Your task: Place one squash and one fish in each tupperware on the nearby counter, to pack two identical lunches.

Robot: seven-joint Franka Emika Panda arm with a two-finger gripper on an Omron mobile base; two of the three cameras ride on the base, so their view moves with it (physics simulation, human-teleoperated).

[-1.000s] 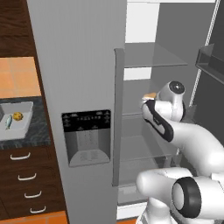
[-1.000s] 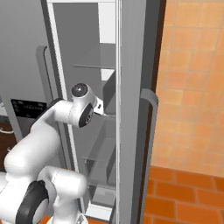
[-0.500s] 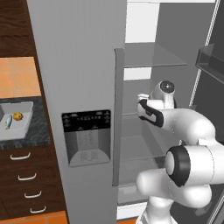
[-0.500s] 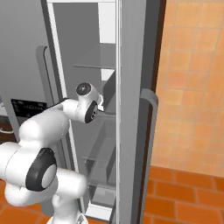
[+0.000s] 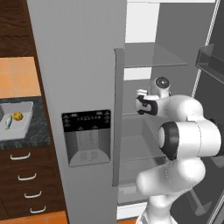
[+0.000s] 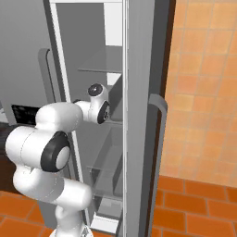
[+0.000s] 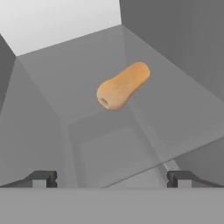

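Leftmost, tupperware point(image 5: 19, 131): one tray shows on the counter point(image 5: 37, 139) at the left edge of the left base view, with a fish point(image 5: 9, 121) and a squash point(image 5: 17, 116) already lying in it, close together.
Fridge door point(image 5: 78, 87): shut, grey, with a dispenser panel; it stands between the counter and the open compartment.
Arm: reaches into the open fridge compartment at middle-shelf height in both base views.
Gripper point(image 7: 111, 178): fingers spread wide, nothing between them; the two dark tips sit far apart at the bottom of the hand view.
Second squash point(image 7: 122, 85): lies on a glass fridge shelf point(image 7: 87, 87), ahead of the tips and well apart from them, long axis slanting across the view.
Step in hand: probably the approach to fetch this squash for the second lunch.
Next move: likely advance over the squash, turn the hand so the fingers cross its narrower width, then close.
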